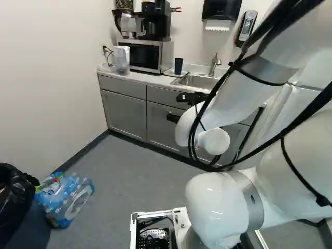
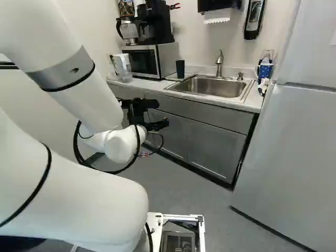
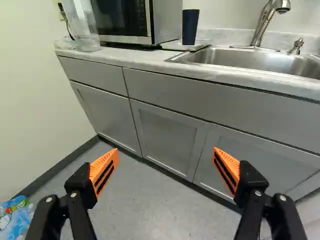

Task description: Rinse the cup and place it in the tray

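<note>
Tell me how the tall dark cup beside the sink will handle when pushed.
The tall, dark, tapered cup would probably tip if pushed near its rim, since its base is narrower. Its straight, even sides suggest a stiff wall.

two cups, and one each of the rest
on the tabletop (image 3: 140, 59), one dark cup (image 2: 180, 69), one dotted blue cup (image 2: 265, 70), one white tray (image 3: 172, 45), one microwave (image 2: 152, 60) and one pitcher (image 2: 123, 67) are counted; one sink (image 2: 212, 86), one faucet (image 2: 219, 62), one towel dispenser (image 1: 221, 9), one refrigerator (image 2: 289, 157) and one trash bin (image 1: 31, 228) are also seen.
</note>
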### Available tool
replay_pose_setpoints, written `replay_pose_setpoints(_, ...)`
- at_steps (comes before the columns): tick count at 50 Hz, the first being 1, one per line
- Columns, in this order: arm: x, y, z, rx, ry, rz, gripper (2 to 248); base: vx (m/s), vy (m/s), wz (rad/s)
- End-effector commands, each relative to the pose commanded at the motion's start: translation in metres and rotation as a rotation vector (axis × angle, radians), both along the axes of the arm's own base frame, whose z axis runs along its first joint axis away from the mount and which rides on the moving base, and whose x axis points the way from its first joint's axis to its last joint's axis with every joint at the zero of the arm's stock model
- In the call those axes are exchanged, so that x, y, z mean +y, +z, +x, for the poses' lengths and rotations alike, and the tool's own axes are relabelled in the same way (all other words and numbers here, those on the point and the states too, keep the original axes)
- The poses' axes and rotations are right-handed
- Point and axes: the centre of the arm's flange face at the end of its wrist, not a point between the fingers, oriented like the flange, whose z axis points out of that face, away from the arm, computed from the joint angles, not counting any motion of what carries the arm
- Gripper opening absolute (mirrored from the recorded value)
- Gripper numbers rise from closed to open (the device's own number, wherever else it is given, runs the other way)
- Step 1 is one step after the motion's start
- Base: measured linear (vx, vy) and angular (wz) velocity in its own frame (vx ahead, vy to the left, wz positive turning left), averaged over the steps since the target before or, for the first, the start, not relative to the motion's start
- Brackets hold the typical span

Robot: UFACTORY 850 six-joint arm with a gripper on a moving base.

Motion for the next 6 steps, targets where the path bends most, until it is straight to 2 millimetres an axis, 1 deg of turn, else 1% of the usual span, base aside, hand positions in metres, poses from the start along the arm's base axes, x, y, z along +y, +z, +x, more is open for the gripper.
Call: replay_pose_setpoints(6, 0.0001, -0.0003, -0.0004, 0.0, 0.0, 0.0, 247, 0.0, 0.0, 0.0)
